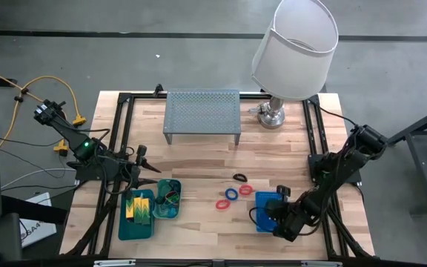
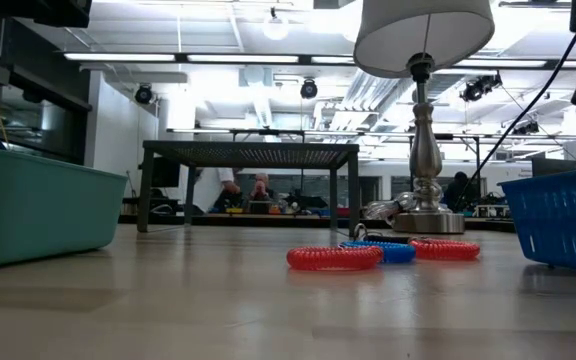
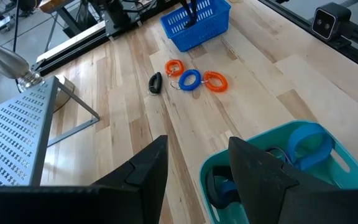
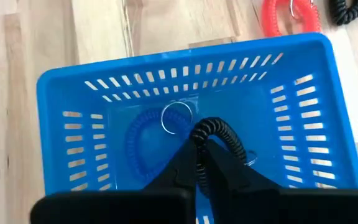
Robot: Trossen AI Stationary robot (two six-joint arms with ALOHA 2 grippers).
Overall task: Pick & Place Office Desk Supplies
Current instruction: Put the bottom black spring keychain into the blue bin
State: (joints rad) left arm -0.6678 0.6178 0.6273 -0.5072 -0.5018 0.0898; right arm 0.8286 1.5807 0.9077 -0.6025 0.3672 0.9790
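From above, the right gripper [image 1: 281, 194] hangs over the blue mesh plastic basket [image 1: 262, 220] near the wooden table's [image 1: 199, 159] right edge, while its wrist view shows fingers pinching a black coiled band loop [image 4: 219, 134] that might snag when released, and the left gripper's [image 3: 197, 165] fingers stand spread, empty.
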